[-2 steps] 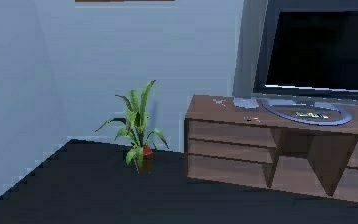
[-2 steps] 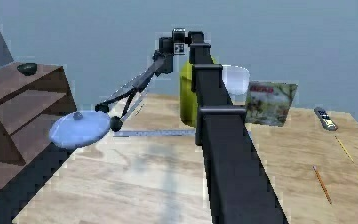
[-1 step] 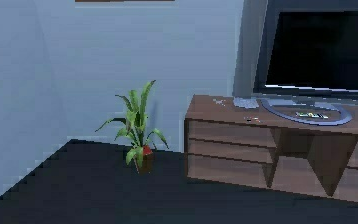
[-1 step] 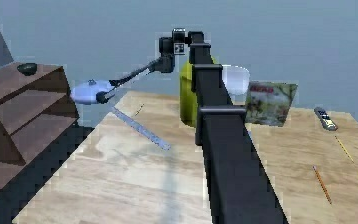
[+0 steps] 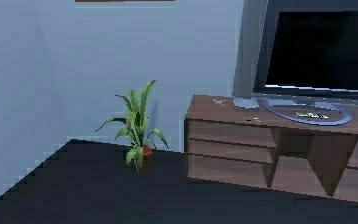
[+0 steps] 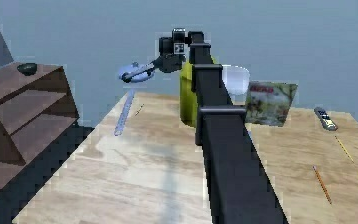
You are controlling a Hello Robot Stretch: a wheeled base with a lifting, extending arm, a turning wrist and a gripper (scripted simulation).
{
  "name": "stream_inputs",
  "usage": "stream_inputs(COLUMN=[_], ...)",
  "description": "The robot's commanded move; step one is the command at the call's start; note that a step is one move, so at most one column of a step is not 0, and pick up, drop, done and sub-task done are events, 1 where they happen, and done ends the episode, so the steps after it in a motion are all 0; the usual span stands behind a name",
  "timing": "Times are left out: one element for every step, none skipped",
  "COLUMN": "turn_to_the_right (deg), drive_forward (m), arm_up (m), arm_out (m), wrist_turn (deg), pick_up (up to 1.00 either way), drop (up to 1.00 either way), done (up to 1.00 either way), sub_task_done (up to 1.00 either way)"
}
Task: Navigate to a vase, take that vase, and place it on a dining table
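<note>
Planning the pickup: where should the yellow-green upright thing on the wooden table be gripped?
Probably the yellow-green thing by its upright side, mid-height, from the arm side view's left, where the gripper is; a pale cup crowds its right.

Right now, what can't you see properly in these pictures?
- Yellow-green thing, arm side view: mostly hidden behind the arm.
- Television, forward view: cut by top and right edges.
- Small bits on the cabinet, forward view: too small to name.
- End effector, arm side view: cannot tell whether it holds anything.
</note>
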Motion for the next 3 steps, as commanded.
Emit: stream_inputs(turn_to_the_right=[0.0, 0.0, 0.0], drive_forward=[0.00, 0.00, 0.00], arm_up=[0.00, 0.00, -0.02], arm_out=[0.00, 0.00, 0.00], wrist_turn=[45.0, 33.0, 0.0], pick_up=[0.00, 0.00, 0.00], drop=[0.00, 0.00, 0.00], done=[0.00, 0.00, 0.00], sub_task_done=[0.00, 0.00, 0.00])
